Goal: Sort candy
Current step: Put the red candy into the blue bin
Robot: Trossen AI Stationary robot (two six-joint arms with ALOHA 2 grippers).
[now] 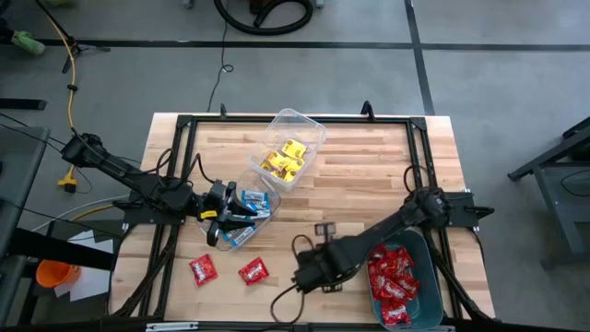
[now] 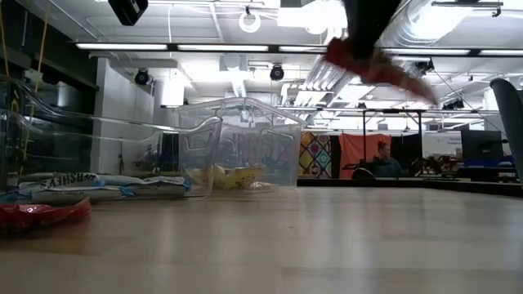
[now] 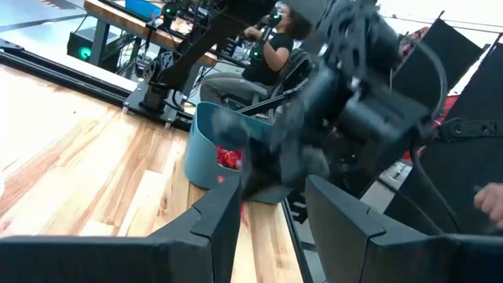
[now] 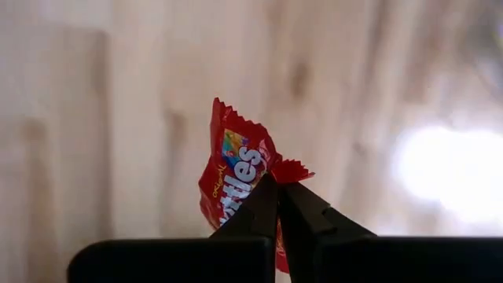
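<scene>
Right gripper [image 4: 277,189] pinched shut on red candy packet [image 4: 234,174], packet sticking out past fingertips

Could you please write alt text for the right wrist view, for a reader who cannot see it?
The right pincer is shut on a red candy packet, pinching its crimped edge and holding it above a blurred wooden table.
</scene>
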